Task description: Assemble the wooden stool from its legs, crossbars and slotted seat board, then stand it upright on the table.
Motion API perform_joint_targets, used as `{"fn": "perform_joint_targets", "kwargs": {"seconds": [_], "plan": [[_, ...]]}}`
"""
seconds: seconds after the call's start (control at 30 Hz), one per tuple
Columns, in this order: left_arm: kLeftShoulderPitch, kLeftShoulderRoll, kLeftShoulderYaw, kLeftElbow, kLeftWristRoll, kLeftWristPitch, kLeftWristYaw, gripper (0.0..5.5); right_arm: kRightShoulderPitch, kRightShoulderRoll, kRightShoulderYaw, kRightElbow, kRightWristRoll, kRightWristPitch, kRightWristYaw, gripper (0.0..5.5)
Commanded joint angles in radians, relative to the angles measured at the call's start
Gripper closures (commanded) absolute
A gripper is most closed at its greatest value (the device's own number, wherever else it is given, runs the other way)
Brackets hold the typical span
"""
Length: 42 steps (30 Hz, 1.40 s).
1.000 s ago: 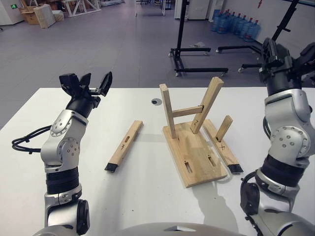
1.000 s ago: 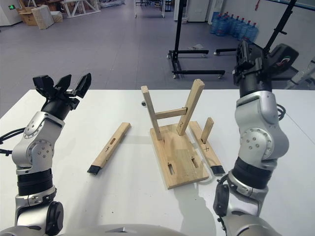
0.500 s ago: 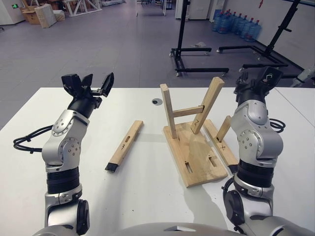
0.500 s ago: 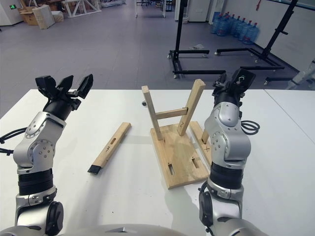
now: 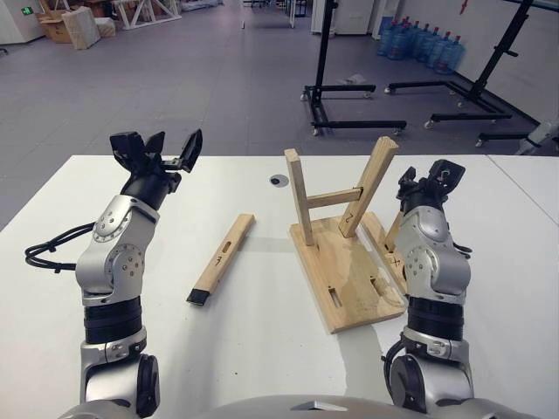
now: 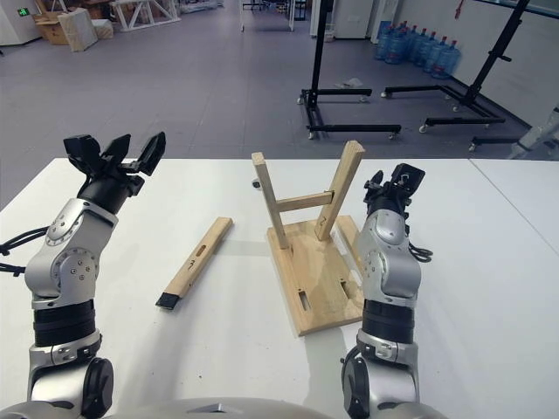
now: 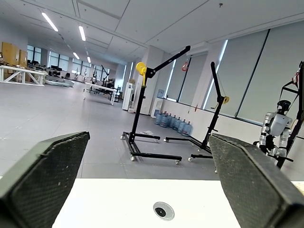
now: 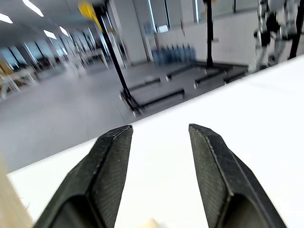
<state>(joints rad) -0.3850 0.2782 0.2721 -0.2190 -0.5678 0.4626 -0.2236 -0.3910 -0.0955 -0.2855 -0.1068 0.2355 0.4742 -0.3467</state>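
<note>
From the head camera, you see the seat board (image 5: 349,279) lying flat on the white table (image 5: 262,349), with open slots (image 5: 334,297) in its near half. Two legs stand in the board's far end: one upright leg (image 5: 298,196) on its left side and one leaning leg (image 5: 369,186) on its right. A crossbar (image 5: 332,198) joins them. A loose leg (image 5: 223,258) lies flat on the table, well to the left of the seat board. Another leg piece (image 5: 387,249) lies just beside the board's right edge, partly hidden by your right arm. Your left gripper (image 5: 159,144) is raised far to the left of the seat board, fingers spread wide and holding nothing. Your right gripper (image 5: 430,175) is just right of the seat board, near the leaning leg.

In the left wrist view, the left gripper (image 7: 149,137) has its pads far apart and empty. A round cable hole (image 7: 163,210) sits in the table between them, with black stands (image 7: 142,114) on the floor beyond.

In the right wrist view, the right gripper (image 8: 159,130) has its fingers apart, with nothing between them but bare tabletop.
</note>
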Motion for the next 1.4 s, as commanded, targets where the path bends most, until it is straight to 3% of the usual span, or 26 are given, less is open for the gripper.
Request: {"fn": "perform_joint_targets", "kwargs": {"seconds": [0.03,0.3,0.43,0.57,0.67,0.73,0.83,0.93,1.07,1.17,1.4], "plan": [[0.01,-0.009,-0.004,0.004,0.013,-0.007,0.008,0.92,0.049,0.034,-0.016,0.07,0.009,-0.005,0.019,3.33],[0.032,-0.024,-0.004,-0.016,0.016,-0.009,0.015,0.92,-0.161,-0.036,-0.112,-0.117,0.194,0.123,0.073,3.33],[0.04,-0.023,0.001,-0.031,0.012,-0.003,0.019,0.92,-0.245,-0.199,-0.188,-0.195,0.299,0.225,0.163,3.33],[0.086,-0.011,0.034,-0.084,-0.028,0.034,0.022,0.92,-0.178,-0.493,-0.264,-0.185,0.399,0.349,0.435,3.33],[0.17,0.009,0.081,-0.176,-0.151,0.118,-0.002,0.92,0.028,-0.723,-0.335,-0.136,0.441,0.363,0.784,3.33],[0.233,0.034,0.085,-0.237,-0.219,0.173,-0.034,0.92,0.231,-0.793,-0.374,-0.118,0.437,0.331,1.006,3.33],[0.3,0.063,0.065,-0.287,-0.248,0.224,-0.044,0.92,0.445,-0.768,-0.342,-0.146,0.417,0.292,1.145,3.33],[0.358,0.092,-0.002,-0.303,-0.178,0.222,-0.058,0.64,0.55,-0.678,-0.229,-0.158,0.369,0.242,1.135,3.15],[0.373,0.09,-0.065,-0.293,-0.111,0.184,-0.064,0.12,0.547,-0.595,-0.147,-0.121,0.32,0.204,1.064,2.59],[0.356,0.084,-0.066,-0.27,-0.105,0.177,-0.062,0.1,0.506,-0.563,-0.126,-0.094,0.296,0.2,1.0,2.01],[0.319,0.077,-0.051,-0.241,-0.132,0.18,-0.062,0.1,0.52,-0.537,-0.026,-0.078,0.227,0.184,0.952,2.01]]}}
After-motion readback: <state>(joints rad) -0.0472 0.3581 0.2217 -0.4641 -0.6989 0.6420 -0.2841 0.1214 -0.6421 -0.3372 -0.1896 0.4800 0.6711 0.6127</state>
